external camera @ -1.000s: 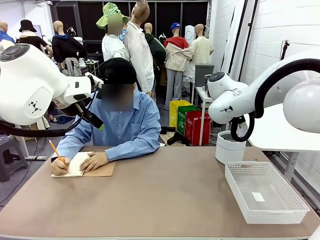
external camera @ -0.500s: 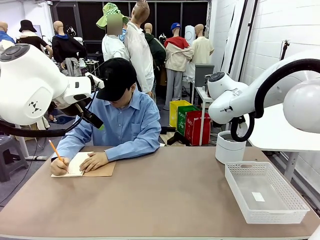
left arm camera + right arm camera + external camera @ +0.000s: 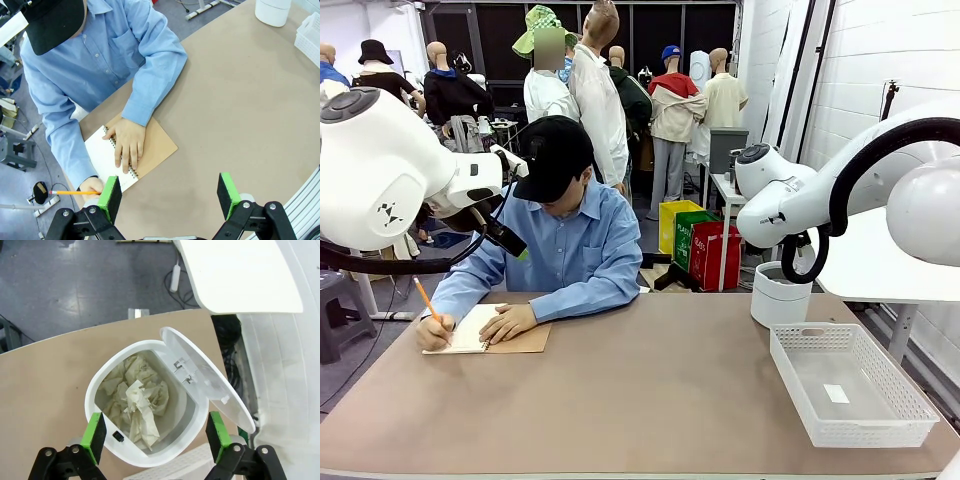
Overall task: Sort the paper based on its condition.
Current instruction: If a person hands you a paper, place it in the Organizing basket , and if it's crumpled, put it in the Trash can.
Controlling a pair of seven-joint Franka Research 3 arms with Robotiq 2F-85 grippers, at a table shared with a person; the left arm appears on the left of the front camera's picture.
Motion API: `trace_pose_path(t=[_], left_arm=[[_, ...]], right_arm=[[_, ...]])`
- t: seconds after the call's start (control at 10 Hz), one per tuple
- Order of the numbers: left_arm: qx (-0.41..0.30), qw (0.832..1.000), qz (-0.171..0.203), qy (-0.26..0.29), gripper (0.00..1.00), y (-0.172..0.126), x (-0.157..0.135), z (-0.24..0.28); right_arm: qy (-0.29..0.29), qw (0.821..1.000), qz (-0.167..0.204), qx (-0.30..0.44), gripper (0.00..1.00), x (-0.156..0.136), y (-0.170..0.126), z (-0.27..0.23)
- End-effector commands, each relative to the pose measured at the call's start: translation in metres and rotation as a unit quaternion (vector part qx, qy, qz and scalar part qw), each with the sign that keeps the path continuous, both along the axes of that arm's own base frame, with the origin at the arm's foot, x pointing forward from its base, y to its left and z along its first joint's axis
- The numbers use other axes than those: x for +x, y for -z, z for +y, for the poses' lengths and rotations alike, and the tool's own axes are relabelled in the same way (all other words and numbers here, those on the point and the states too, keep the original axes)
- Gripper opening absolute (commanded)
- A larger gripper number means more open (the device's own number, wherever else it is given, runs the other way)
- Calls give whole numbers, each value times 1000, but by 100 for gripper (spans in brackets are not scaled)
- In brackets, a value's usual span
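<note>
While person [image 3: 100,65] writes, notebook [image 3: 102,155]: ten o'clock of my wide-open left gripper [image 3: 169,196].
Crumpled paper [image 3: 140,405]: twelve o'clock of wide right gripper [image 3: 156,436].

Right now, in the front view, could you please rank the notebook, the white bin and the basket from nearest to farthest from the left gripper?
1. Notebook, on the table's left, close below the left gripper.
2. White bin, at the far right.
3. Basket, right side, nearer the robot.

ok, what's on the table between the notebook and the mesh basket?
Nothing. In the front view the tabletop between the notebook and the basket is bare; the left wrist view shows that stretch bare too.
</note>
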State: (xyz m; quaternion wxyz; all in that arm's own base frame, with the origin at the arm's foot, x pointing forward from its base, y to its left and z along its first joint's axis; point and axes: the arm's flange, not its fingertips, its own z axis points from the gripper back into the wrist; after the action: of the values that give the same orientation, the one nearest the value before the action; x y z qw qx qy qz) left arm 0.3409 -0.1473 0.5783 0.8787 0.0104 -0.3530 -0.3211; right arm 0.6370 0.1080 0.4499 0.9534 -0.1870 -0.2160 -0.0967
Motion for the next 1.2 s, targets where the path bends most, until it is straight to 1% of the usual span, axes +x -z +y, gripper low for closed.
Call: trace_pose_path(t=[0.0, 0.2, 0.4, 0.6, 0.7, 0.8, 1.1], left_arm=[[1, 1000, -1, 1, 100, 0, 0, 0], [1, 1000, -1, 1, 100, 0, 0, 0], [1, 1000, -1, 1, 100, 0, 0, 0], [1, 1000, -1, 1, 100, 0, 0, 0], [1, 1000, -1, 1, 100, 0, 0, 0], [1, 1000, -1, 1, 100, 0, 0, 0], [1, 1000, -1, 1, 100, 0, 0, 0]], right_arm=[[-18, 999, -7, 26, 100, -12, -12, 13], [-48, 997, -1, 56, 100, -32, -29, 36], [-96, 992, 10, 86, 100, -57, -42, 62], [-161, 979, 19, 123, 100, -87, -57, 80], [-189, 972, 21, 134, 100, -101, -63, 86], [-227, 962, 30, 150, 100, -119, -69, 93], [-321, 929, 45, 178, 100, -150, -75, 100]])
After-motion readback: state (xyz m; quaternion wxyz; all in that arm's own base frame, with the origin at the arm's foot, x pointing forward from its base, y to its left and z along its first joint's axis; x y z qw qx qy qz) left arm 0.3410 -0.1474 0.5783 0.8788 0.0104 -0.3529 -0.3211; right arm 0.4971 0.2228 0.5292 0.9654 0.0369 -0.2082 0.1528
